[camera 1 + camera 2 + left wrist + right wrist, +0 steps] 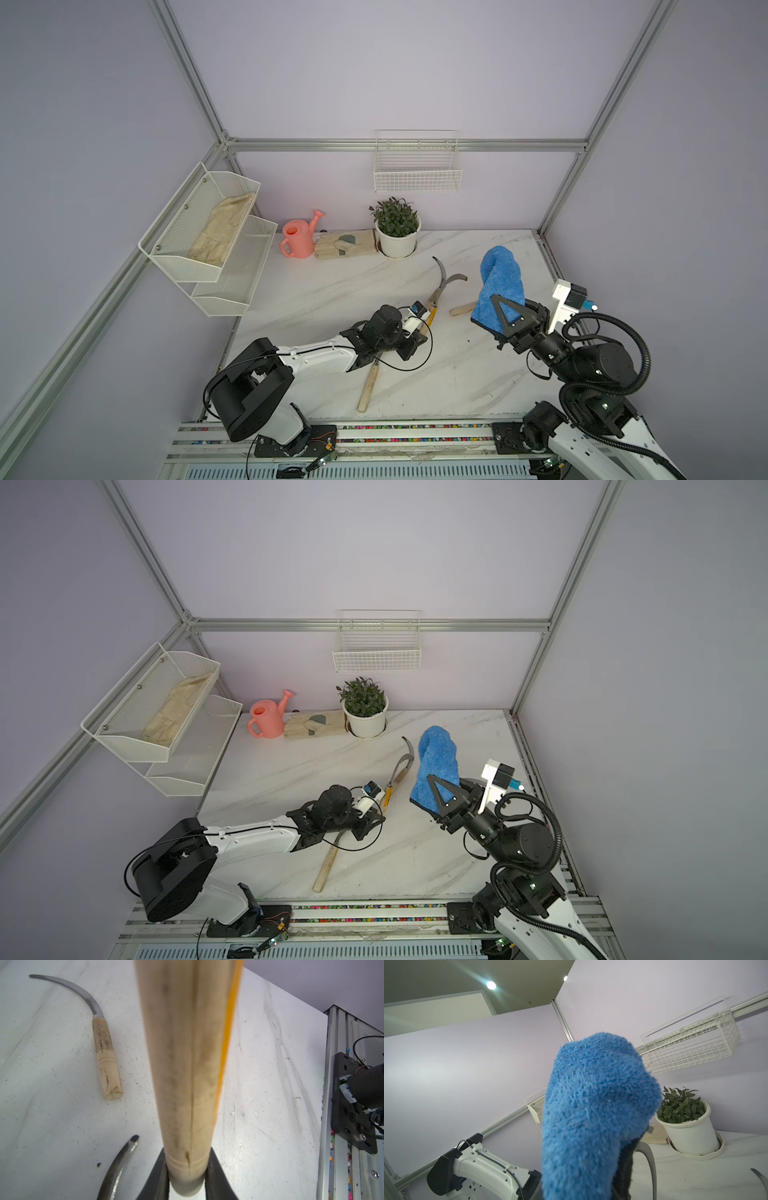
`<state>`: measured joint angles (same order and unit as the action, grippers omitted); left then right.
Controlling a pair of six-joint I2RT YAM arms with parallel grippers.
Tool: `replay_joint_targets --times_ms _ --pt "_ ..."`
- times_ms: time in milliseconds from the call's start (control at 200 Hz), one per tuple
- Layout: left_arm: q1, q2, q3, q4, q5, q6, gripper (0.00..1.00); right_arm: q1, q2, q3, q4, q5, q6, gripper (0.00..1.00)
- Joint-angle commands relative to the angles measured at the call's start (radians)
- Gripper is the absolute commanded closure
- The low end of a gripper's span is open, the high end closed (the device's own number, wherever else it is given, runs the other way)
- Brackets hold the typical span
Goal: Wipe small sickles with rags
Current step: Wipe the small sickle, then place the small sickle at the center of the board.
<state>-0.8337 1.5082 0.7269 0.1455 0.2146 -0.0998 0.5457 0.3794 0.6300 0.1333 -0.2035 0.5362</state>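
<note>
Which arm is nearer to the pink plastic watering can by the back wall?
Left. The left arm, jaws shut on a pale wooden sickle handle, is mid-table in front of the watering can; the right arm, holding the blue fluffy cloth, is farther off toward the right edge.

The rag [591,1115] is fluffy blue pile cloth, matt. The held sickle [187,1084] has a smooth pale wooden handle with a dark hairline crack. The loose sickle [106,1059] has a rougher, split, stained wooden handle and a dull grey metal blade. The table [270,1064] looks like white marble, smooth with a soft sheen, scratched and speckled. The basket [417,178] is white coated wire. The pot [689,1138] looks like smooth white plastic.
</note>
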Motion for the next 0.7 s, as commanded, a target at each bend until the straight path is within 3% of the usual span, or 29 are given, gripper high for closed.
replay_joint_targets --times_ms 0,170,555,695 --pt "-0.022 0.038 0.107 -0.022 -0.015 0.050 1.00 0.005 -0.035 0.027 -0.117 0.065 -0.013 1.00" --pt "-0.100 0.156 0.219 -0.151 -0.157 0.113 1.00 0.005 -0.012 0.072 -0.236 0.150 -0.011 1.00" --pt "-0.150 0.375 0.417 -0.348 -0.238 0.158 1.00 0.006 0.171 0.060 -0.446 0.620 0.046 1.00" --pt "-0.156 0.400 0.442 -0.370 -0.242 0.167 1.00 0.005 0.184 0.001 -0.464 0.703 0.077 1.00"
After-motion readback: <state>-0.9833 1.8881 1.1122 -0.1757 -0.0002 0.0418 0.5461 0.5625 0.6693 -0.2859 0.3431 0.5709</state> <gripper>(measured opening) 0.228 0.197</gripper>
